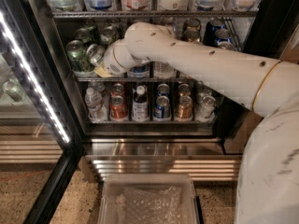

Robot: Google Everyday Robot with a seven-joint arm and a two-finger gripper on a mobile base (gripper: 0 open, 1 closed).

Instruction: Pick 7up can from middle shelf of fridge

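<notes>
The fridge (55, 80) stands open with its wire racks in view. My white arm reaches into the middle shelf (88, 79) from the right. My gripper (102, 60) is at the shelf's left end, mostly hidden behind the wrist. A pale silvery can with a shiny top, which looks like the 7up can (95, 53), sits right at the gripper's tip and seems tilted. A dark green can (74, 50) stands just left of it. Whether the gripper touches the pale can is hidden.
More cans (218, 34) fill the back and right of the middle shelf. The lower shelf holds a water bottle (95, 104), cans (117, 107) and a dark bottle (140, 101). The glass door's light strip (32, 78) is at left. A clear plastic bin (148, 199) sits below.
</notes>
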